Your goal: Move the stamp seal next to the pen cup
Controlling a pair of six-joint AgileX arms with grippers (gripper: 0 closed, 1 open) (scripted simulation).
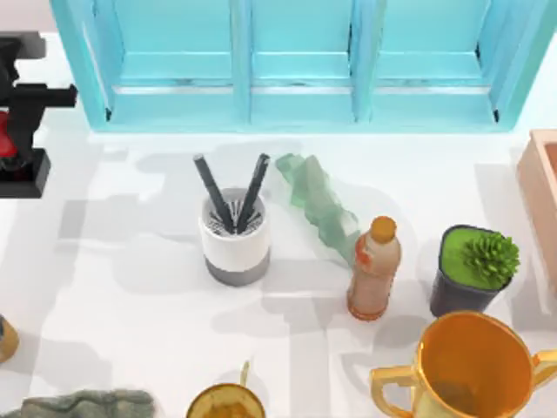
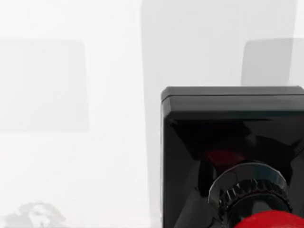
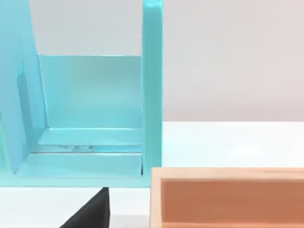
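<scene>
Golden two-handled cup [image 1: 470,366] sits closest to us at the desk's near right corner, and just behind it is a dark pot with a green plant [image 1: 474,270]. Left of that pot stands an orange bottle [image 1: 374,268], upright. A crumpled pale green sheet [image 1: 318,205] lies between the bottle and the pen cup [image 1: 235,235]. That white cup with its grey bottom band stands upright near the middle of the white desk [image 1: 130,331], two black pens poking out of its slotted top.

Now over to the far left edge, where the action is! The left claw [image 1: 17,113] is there, dark and blocky, right over the stamp seal [image 1: 17,165]. The seal's red knob peeks out beneath the claw, and its black square base rests low at the desk's left edge, well apart from the pen cup. From the left wrist view the stamp seal [image 2: 232,156] is seen very close, black block base against the white desk, red knob at the frame's edge. Whether the left claw is clenched on the seal or released, I cannot tell.

A blue window-like frame [image 1: 296,61] runs along the back. A tan wooden box [image 1: 540,183] sits at the right edge, also seen from the right wrist view [image 3: 228,197] beside the blue frame [image 3: 95,114].
</scene>
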